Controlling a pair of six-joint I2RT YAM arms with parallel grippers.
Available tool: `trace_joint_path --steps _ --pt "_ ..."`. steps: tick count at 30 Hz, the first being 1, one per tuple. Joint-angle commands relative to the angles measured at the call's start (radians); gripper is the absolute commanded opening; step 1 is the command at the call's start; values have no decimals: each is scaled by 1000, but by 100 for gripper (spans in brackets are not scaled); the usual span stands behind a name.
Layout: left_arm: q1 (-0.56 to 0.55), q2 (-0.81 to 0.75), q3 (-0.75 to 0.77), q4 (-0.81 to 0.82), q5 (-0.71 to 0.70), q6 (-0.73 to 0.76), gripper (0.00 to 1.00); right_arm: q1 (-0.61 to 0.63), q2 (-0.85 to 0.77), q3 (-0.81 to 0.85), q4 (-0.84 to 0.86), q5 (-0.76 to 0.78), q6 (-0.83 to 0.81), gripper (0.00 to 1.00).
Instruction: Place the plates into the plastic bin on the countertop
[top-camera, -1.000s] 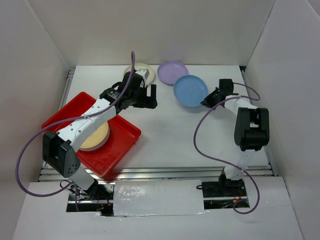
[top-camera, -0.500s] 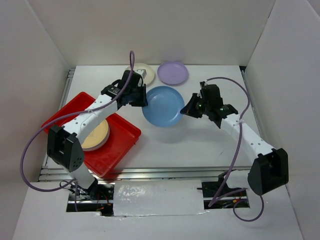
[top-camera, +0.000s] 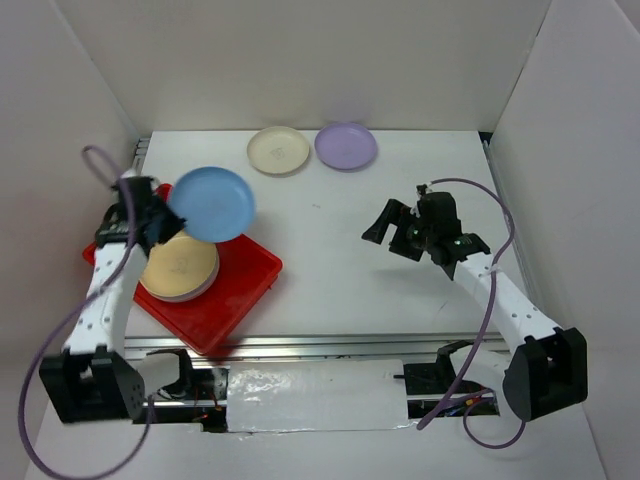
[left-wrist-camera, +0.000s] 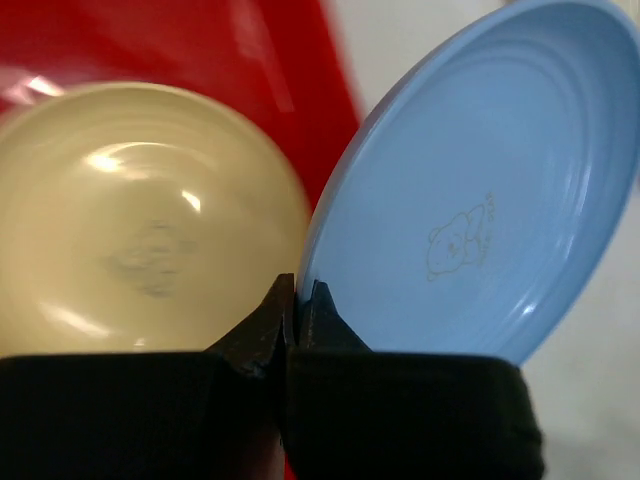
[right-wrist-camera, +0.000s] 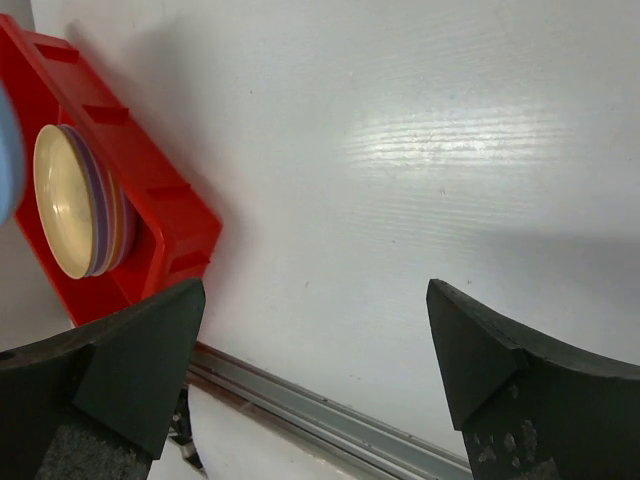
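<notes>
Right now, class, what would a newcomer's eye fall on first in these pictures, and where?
The blue plate, pinched at its rim by the left end effector, hangs tilted above the red bin on the left. In the bin lies a stack of plates topped by a cream one; a cream plate and a purple plate sit at the back.

blue plate (top-camera: 211, 203), cream plate (top-camera: 279, 151), purple plate (top-camera: 346, 146), red bin (top-camera: 240, 275), white countertop (top-camera: 330, 260)
</notes>
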Motion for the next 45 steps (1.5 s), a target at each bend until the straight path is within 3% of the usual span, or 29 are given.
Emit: trace_joint_path --steps 1,2,4,5,12,15,16,17,18,24,28,31,33,38,44,45 --pt "185 -208 -95 -19 39 -125 0 -18 11 -28 67 -59 -13 100" --pt "277 -258 -117 -39 42 -134 0 -16 17 -29 72 -65 -16 100" --pt "360 -295 -188 -49 52 -144 0 -16 22 -32 81 -85 -16 100" --pt "434 -323 -212 -38 112 -142 0 -12 22 -34 84 -89 -16 100" --pt "568 -317 -274 -57 225 -85 0 -10 2 -20 64 -94 -39 100" --pt "585 -346 -263 -70 253 -67 42 -10 -9 -18 61 -94 -41 100" --pt "585 -355 -254 -84 248 -62 63 -10 -9 -14 61 -93 -38 100" --pt "585 -376 -229 -104 242 -58 73 -10 -6 -11 61 -94 -38 100" --pt "582 -389 -212 -144 231 -47 99 -12 -3 -3 61 -94 -39 100" --pt "576 -525 -108 -228 139 7 99 -10 101 61 128 -7 -4 100" --pt "536 -556 -94 -172 280 40 99 -50 317 190 179 139 54 100" --pt "452 -504 -88 -133 369 57 99 -120 611 358 214 92 108 100" --pt "396 -487 -91 -103 394 77 99 -144 716 493 250 33 158 100" --pt "390 -420 -15 -138 470 195 99 -173 1006 817 265 66 244 100" --pt "358 -364 48 -159 455 245 99 -184 1333 1280 106 48 307 96" --pt "358 -360 47 -147 457 242 99 -167 1365 1345 14 87 307 96"
